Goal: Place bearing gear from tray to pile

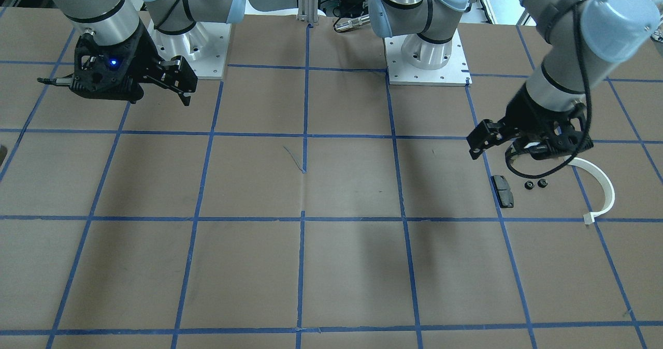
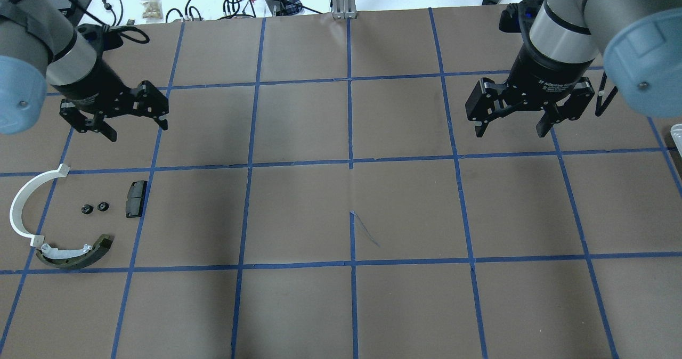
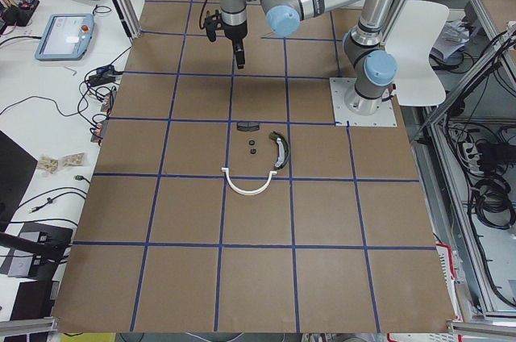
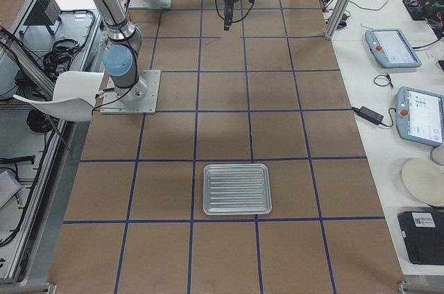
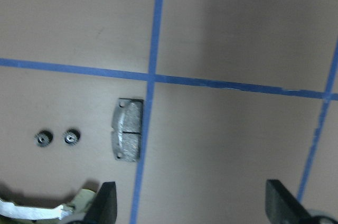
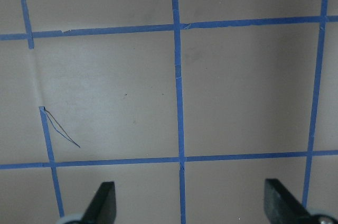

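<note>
Two small black bearing gears (image 2: 86, 209) (image 2: 103, 206) lie on the table in the pile, between a white half-ring strip (image 2: 18, 204) and a black rectangular pad (image 2: 136, 199). An olive-and-white curved shoe (image 2: 74, 255) lies just in front of them. The gears (image 5: 71, 137) and the pad (image 5: 127, 137) also show in the left wrist view. My left gripper (image 2: 137, 130) is open and empty, hovering above and beyond the pile. My right gripper (image 2: 509, 133) is open and empty over bare table at the far right. The silver tray (image 4: 236, 188) looks empty.
The table is brown paper with a blue tape grid. The tray's edge (image 2: 676, 135) shows at the right border of the overhead view. Cables and small parts lie beyond the far table edge (image 2: 213, 2). A loose thread (image 2: 365, 228) lies at the table's centre.
</note>
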